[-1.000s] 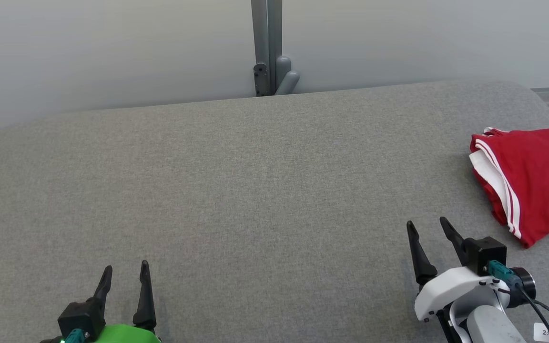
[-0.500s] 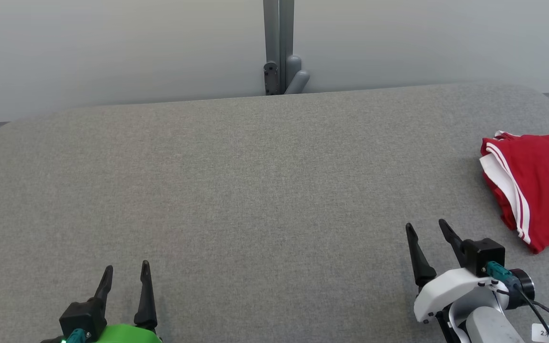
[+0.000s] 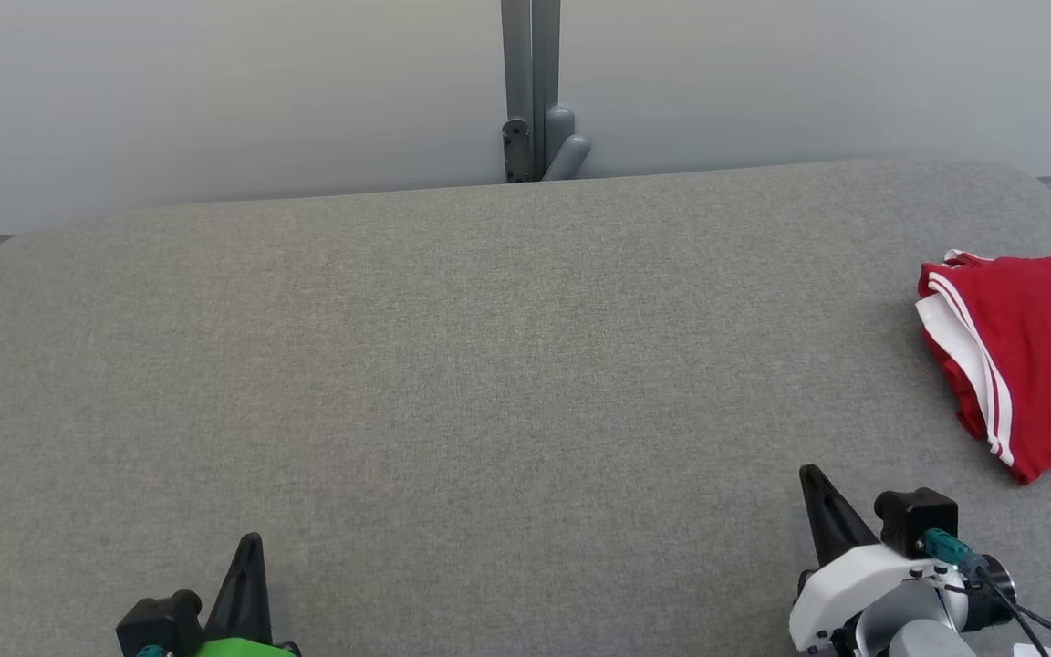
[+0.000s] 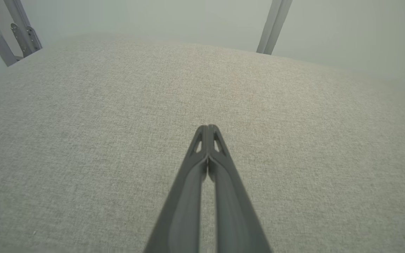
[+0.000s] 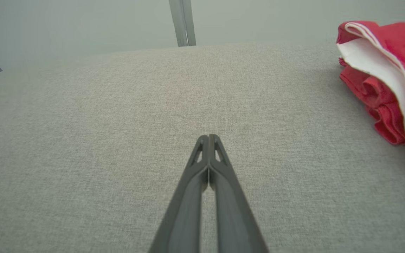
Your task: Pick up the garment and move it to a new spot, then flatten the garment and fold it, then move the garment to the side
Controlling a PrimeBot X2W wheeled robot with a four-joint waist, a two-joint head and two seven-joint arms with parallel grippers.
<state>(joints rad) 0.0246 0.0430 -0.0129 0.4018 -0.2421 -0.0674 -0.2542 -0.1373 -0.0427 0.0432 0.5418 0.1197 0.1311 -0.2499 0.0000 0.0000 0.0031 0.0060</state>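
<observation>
The garment is red with white stripes and a white panel, folded into a compact stack at the table's far right edge; it also shows in the right wrist view. My right gripper hangs near the front right, left of and nearer than the garment, apart from it. Its fingers meet at the tips with nothing between them. My left gripper sits at the front left, likewise shut and empty, over bare cloth.
The grey fabric-covered table spans the view, with rounded far corners. A grey metal post with a bracket stands behind its far edge against a pale wall. Wide bare surface lies between the grippers and the far edge.
Both grippers have gone from open to shut and drawn back toward the bottom edge. The camera shifted slightly, so the garment sits further right in the picture.
</observation>
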